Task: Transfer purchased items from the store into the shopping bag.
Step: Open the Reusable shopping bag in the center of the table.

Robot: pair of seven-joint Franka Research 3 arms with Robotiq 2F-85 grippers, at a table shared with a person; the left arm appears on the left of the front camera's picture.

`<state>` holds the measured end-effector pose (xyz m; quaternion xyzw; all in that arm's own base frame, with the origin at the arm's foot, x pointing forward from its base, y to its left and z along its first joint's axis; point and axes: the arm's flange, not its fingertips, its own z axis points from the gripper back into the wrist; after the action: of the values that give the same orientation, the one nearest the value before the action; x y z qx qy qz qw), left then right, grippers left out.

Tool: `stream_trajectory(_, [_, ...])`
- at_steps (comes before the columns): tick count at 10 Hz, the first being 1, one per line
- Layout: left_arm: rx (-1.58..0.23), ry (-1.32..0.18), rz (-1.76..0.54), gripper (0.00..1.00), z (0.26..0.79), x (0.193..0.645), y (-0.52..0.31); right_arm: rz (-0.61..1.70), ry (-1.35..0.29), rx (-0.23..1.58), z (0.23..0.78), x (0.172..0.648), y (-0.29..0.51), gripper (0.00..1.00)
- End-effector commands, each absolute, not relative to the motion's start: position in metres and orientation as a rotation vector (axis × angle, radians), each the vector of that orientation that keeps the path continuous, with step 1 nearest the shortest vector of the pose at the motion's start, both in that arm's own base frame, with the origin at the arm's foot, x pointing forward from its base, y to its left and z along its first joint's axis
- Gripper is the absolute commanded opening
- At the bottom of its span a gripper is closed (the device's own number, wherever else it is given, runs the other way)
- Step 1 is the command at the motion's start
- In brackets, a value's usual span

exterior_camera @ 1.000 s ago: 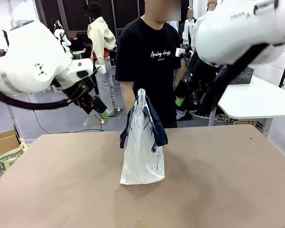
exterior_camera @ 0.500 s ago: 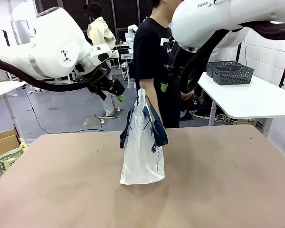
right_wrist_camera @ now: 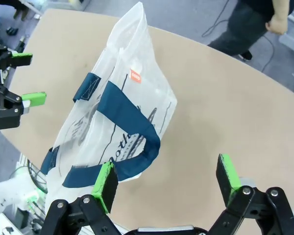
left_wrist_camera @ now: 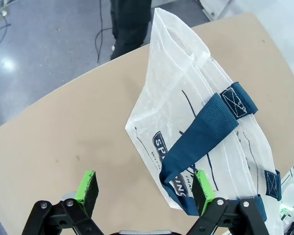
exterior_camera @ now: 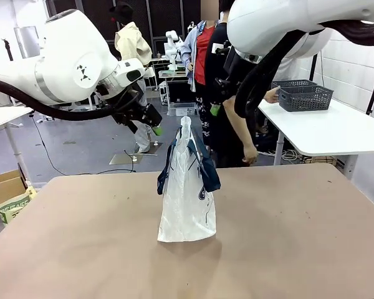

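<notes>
While both grippers hang empty, nothing is being moved. The job looks to be at its very start. The left gripper (left_wrist_camera: pixel 143 188) has its green pads (left_wrist_camera: pixel 86 185) spread wide, holding nothing; the right gripper (right_wrist_camera: pixel 166 181) is wide and empty too. Both are held high, pointing down at the tall see-through white plastic shopping bag with dark blue straps (exterior_camera: pixel 187 199), upright on the brown table (exterior_camera: pixel 81 249). Far right, a person's hand (exterior_camera: pixel 273 95) is at a dark grey holey plastic basket (exterior_camera: pixel 305 96) on a white side table (exterior_camera: pixel 336 131) — next, the grippers must go down to the bag's straps.
</notes>
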<state>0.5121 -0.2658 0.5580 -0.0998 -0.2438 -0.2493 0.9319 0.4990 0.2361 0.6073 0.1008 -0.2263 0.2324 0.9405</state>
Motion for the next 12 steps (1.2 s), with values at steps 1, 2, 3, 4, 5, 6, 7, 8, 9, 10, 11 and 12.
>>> stream_trajectory(1, [-0.217,-0.493,-0.501,1.00,0.557,0.506,-0.261,0.465,-0.455,0.219,0.600,0.494,0.233,1.00])
stream_trajectory(2, [-0.204,-0.499,-0.510,1.00,0.558,0.512,-0.266,0.474,-0.462,0.206,0.607,0.499,0.236,1.00])
stream_trajectory(3, [-0.239,-0.467,-0.386,1.00,0.564,0.517,-0.272,0.441,-0.373,0.233,0.607,0.501,0.256,1.00])
stream_trajectory(4, [-0.263,-0.452,-0.326,1.00,0.571,0.520,-0.277,0.424,-0.305,0.242,0.609,0.506,0.276,1.00])
stream_trajectory(5, [-0.293,-0.425,-0.297,1.00,0.576,0.520,-0.283,0.420,-0.262,0.225,0.609,0.512,0.294,1.00])
stream_trajectory(6, [-0.301,-0.387,-0.266,1.00,0.578,0.518,-0.288,0.409,-0.200,0.208,0.604,0.518,0.310,1.00])
stream_trajectory(7, [-0.293,-0.360,-0.225,1.00,0.580,0.517,-0.291,0.373,-0.182,0.202,0.597,0.530,0.329,1.00])
stream_trajectory(8, [-0.293,-0.316,-0.195,1.00,0.580,0.517,-0.293,0.335,-0.140,0.146,0.594,0.538,0.343,1.00])
stream_trajectory(9, [-0.305,-0.284,-0.178,1.00,0.576,0.520,-0.296,0.319,-0.123,0.105,0.590,0.545,0.353,1.00])
stream_trajectory(10, [-0.364,-0.269,-0.225,1.00,0.578,0.519,-0.292,0.300,-0.169,0.076,0.585,0.550,0.356,1.00])
stream_trajectory(11, [-0.285,-0.324,-0.211,1.00,0.574,0.512,-0.290,0.349,-0.156,0.158,0.577,0.527,0.336,1.00])
stream_trajectory(12, [-0.285,-0.324,-0.211,1.00,0.574,0.512,-0.290,0.349,-0.156,0.158,0.577,0.527,0.336,1.00])
